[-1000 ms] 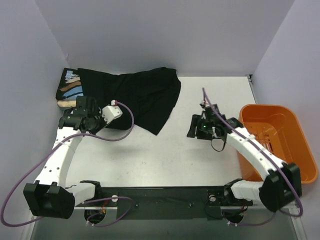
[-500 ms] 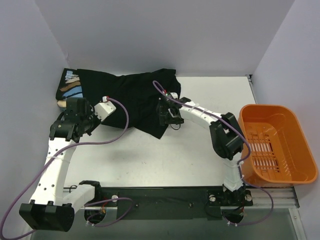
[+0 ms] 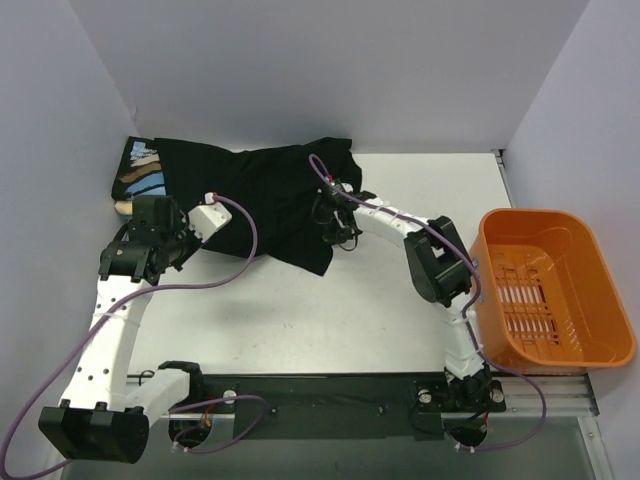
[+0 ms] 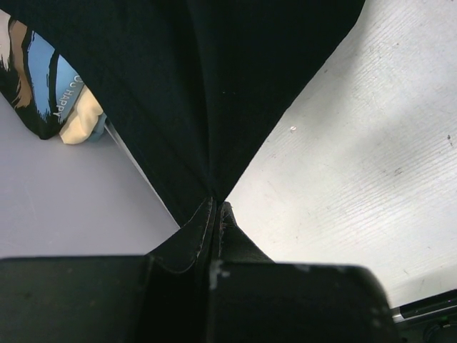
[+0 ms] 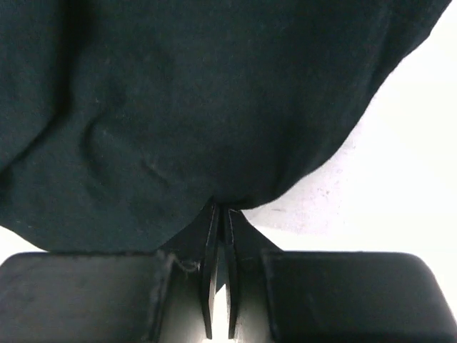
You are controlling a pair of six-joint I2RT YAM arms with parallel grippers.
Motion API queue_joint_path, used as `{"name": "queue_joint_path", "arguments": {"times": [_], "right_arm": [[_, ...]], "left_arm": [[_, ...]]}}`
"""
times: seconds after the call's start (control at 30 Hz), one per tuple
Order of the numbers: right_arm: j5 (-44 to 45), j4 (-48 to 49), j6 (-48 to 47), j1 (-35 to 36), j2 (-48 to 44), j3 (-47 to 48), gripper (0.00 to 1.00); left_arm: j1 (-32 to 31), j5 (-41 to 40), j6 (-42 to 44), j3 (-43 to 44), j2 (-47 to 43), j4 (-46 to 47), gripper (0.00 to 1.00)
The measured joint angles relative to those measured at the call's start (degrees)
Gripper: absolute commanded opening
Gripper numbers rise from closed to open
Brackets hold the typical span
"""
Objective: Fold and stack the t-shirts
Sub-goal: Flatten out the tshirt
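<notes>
One plain black t-shirt [image 3: 270, 190] rumpled at upper centre, left tool [image 4: 216, 211] clamped on its left edge, right tool [image 5: 218, 214] clamped on its right edge, orange basket [image 3: 560, 218] far right.

The black t-shirt [image 3: 280, 195] is soft, matt cloth with little wrinkles. The white table [image 4: 371, 143] looks hard and a bit rough (thin lines run across it). The orange basket [image 3: 560, 235] is smooth, shiny plastic.

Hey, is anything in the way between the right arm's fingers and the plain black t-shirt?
Nothing visible stands between them. The right fingers are shut on the black t-shirt at its edge, and the left fingers pinch another edge.
</notes>
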Motion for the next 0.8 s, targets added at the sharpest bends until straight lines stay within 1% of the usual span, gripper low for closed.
{"name": "queue_joint_path", "arguments": {"times": [0.17, 0.23, 0.33, 0.37, 0.4, 0.43, 0.5, 0.57, 0.63, 0.7, 0.8], "right_arm": [[-5.68, 6.43, 3.17, -3.06, -2.51, -5.42, 0.0], [-6.88, 8.72, 3.52, -4.26, -5.53, -10.32, 0.0], [-8.5, 9.66, 3.39, -6.25, -12.46, -19.23, 0.0], [-9.27, 9.66, 3.37, -7.13, -16.17, -23.15, 0.0], [-10.4, 9.31, 3.17, -8.26, -22.56, -28.35, 0.0], [-10.67, 8.35, 2.95, -9.14, -27.67, -31.34, 0.0], [-10.91, 6.16, 2.21, -10.84, -38.93, -35.36, 0.0], [-10.64, 2.82, 1.73, -11.96, -50.64, -37.05, 0.0], [-9.97, -1.09, 1.51, -12.55, -63.8, -36.3, 0.0], [-8.5, -5.79, 1.51, -12.98, -73.96, -32.52, 0.0], [-5.57, -12.59, 1.51, -13.35, -82.31, -22.43, 0.0]], "left_arm": [[0.02, -0.22, -0.04, 0.0, 0.0, 0.13, 0.0], [0.04, -0.17, -0.07, 0.02, 0.0, 0.11, 0.0], [0.15, 0.2, -0.07, 0.0, -0.17, -0.2, 0.0], [0.15, 0.33, -0.07, 0.0, -0.31, -0.33, 0.0], [0.15, 0.48, -0.11, 0.02, -0.55, -0.61, 0.0], [0.15, 0.61, -0.28, 0.13, -0.7, -1.05, 0.0], [0.17, 1.03, -0.94, 1.4, -0.87, -2.82, 0.0], [0.17, 1.86, -1.64, 3.63, -1.27, -4.59, 0.0], [0.15, 3.04, -2.56, 6.54, -2.01, -6.16, 0.0], [0.15, 4.2, -3.45, 9.92, -2.89, -7.28, 0.0], [0.15, 5.92, -4.83, 15.04, -3.19, -8.0, 0.0]]}}
